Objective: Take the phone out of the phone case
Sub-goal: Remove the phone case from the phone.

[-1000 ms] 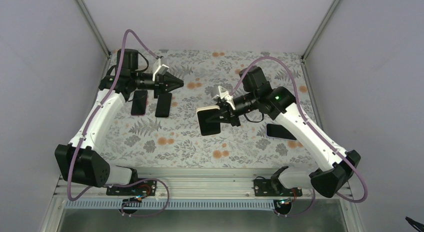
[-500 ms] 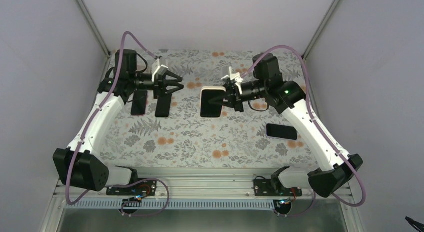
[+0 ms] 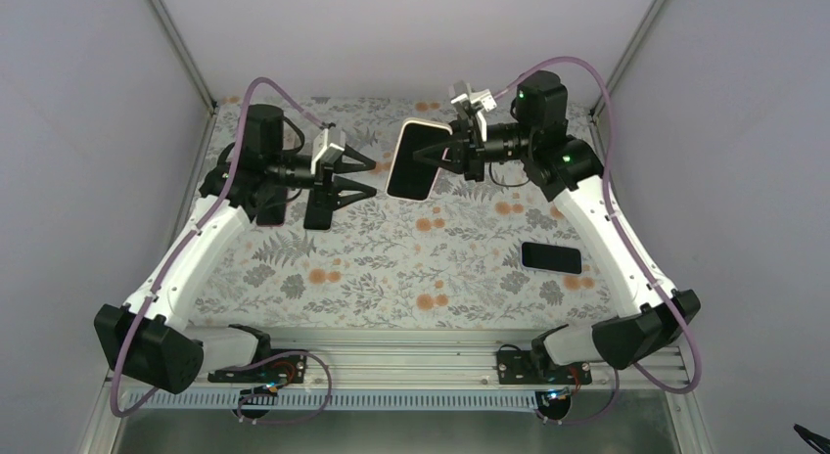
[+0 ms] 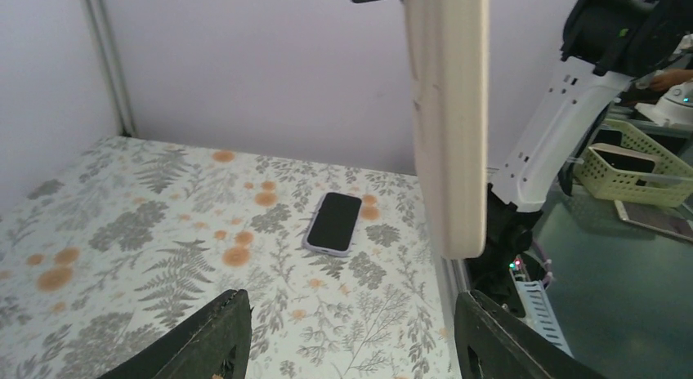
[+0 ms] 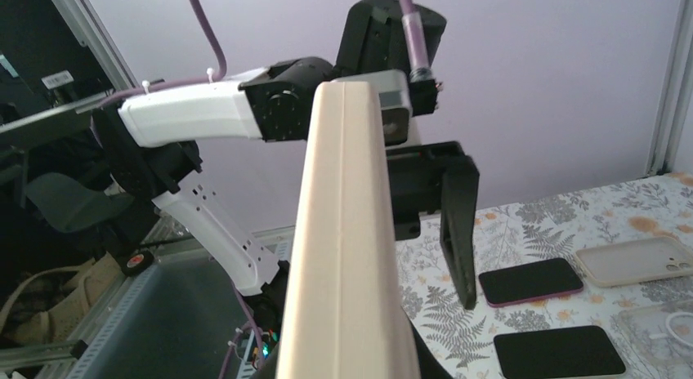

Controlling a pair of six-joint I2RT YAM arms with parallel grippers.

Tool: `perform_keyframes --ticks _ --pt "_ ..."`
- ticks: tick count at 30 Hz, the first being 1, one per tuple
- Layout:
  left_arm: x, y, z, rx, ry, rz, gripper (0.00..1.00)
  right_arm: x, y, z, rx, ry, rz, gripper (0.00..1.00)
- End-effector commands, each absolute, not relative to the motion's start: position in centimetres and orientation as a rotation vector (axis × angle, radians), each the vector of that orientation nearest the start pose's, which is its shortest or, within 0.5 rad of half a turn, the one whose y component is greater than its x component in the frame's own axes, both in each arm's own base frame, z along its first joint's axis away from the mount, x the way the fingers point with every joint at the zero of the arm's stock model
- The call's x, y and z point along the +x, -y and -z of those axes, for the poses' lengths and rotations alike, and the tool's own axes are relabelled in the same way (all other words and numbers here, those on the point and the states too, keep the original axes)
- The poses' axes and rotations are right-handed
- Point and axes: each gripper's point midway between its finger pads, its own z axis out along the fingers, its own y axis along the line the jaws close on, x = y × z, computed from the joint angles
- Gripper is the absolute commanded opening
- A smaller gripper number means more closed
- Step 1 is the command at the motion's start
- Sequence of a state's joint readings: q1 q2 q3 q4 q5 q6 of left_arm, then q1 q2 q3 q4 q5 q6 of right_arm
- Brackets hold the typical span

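My right gripper (image 3: 438, 154) is shut on one end of a phone in a cream phone case (image 3: 411, 160), held up in the air over the back centre of the table, black screen towards the top camera. In the right wrist view the case's edge (image 5: 347, 232) fills the middle and hides my own fingers. My left gripper (image 3: 364, 176) is open just left of the case, apart from it, with nothing between its fingers. The left wrist view shows the cream case (image 4: 445, 118) edge-on above the wide-apart fingers (image 4: 200, 342).
A pink-cased phone (image 3: 272, 202) and a black phone (image 3: 318, 207) lie under the left arm. Another cased phone (image 3: 551, 257) lies at the right. An empty cream case (image 5: 637, 260) and a clear case (image 5: 662, 330) lie at the back left. A yellow basket (image 4: 629, 171) stands beyond the table.
The right arm has lifted the cased phone from in the air over the table's middle further up and towards the back. The left gripper has gone from shut to open and moved right, closer to the case.
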State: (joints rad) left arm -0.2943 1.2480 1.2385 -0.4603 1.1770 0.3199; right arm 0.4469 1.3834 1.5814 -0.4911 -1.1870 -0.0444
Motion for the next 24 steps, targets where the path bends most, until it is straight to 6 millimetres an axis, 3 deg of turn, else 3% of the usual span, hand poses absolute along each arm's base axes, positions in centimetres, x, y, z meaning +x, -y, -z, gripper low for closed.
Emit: perform_keyframes --ticks 1,6,24 --pt "23.0 24.7 -36.4 1.267 -1.391 1.229 0.62 22.9 -28.1 -47.4 -1.215 -1.353 -1.456 0.04" --pt "22.1 25.1 -36.8 1.289 -1.374 1.257 0.61 23.8 -27.6 -47.4 -1.177 -1.378 -1.489 0.04" --pt "22.9 26.6 -37.7 1.242 -1.399 1.364 0.43 24.2 -27.7 -46.5 -1.155 -1.409 -1.517 0.04"
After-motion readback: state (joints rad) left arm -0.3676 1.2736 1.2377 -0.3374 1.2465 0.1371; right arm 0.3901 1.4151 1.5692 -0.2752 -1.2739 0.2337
